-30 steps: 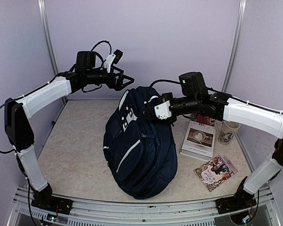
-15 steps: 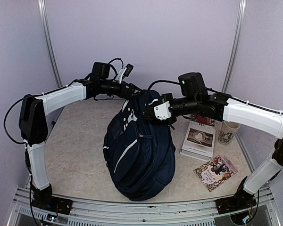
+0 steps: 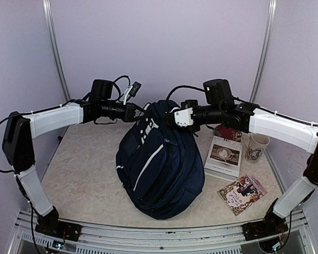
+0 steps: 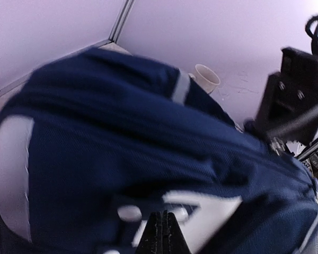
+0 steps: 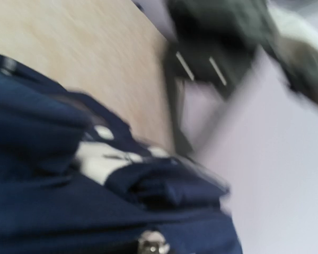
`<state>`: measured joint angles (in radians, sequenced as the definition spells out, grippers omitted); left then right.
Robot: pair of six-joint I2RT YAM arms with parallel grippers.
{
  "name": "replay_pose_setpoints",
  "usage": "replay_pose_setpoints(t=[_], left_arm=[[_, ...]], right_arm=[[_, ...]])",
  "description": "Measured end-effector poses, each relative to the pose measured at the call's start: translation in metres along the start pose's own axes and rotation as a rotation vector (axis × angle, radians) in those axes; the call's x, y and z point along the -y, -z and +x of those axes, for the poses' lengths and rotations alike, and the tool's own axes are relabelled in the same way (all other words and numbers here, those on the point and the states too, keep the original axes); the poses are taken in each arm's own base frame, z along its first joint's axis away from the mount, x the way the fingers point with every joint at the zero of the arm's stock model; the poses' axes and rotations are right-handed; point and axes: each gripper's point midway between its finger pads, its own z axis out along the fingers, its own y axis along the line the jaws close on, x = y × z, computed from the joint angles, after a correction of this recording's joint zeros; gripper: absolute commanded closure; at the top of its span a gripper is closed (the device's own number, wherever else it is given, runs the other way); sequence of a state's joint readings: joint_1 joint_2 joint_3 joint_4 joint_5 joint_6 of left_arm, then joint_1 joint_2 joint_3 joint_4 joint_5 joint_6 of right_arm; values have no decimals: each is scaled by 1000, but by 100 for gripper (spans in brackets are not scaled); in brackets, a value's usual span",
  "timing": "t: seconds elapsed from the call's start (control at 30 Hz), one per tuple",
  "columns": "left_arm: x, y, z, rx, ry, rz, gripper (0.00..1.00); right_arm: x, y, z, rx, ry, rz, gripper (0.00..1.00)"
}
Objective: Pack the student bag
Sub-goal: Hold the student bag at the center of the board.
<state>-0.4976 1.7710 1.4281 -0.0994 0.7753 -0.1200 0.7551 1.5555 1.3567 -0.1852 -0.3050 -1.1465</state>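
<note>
Left gripper [image 3: 141, 112] swings in to student bag [image 3: 161, 169] top, I see fingers clenched, right gripper [image 3: 173, 117] clamps top edge.

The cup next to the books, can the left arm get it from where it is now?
Probably not. The cup stands on the right, and the student bag and the right arm lie between it and the left hand.
</note>
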Motion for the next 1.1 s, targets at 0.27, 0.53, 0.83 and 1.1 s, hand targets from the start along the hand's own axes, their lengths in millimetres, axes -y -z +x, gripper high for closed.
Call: replay_pose_setpoints(t=[0.27, 0.53, 0.83, 1.1], left_arm=[[45, 87, -22, 137, -139, -175, 82], [120, 127, -57, 256, -546, -368, 14], [160, 95, -25, 67, -992, -541, 1], [126, 96, -14, -150, -1109, -647, 4]], right_arm=[[51, -8, 7, -1, 46, 88, 100], [105, 2, -44, 197, 145, 140, 100], [79, -6, -88, 321, 215, 71, 100], [24, -23, -99, 343, 229, -87, 100]])
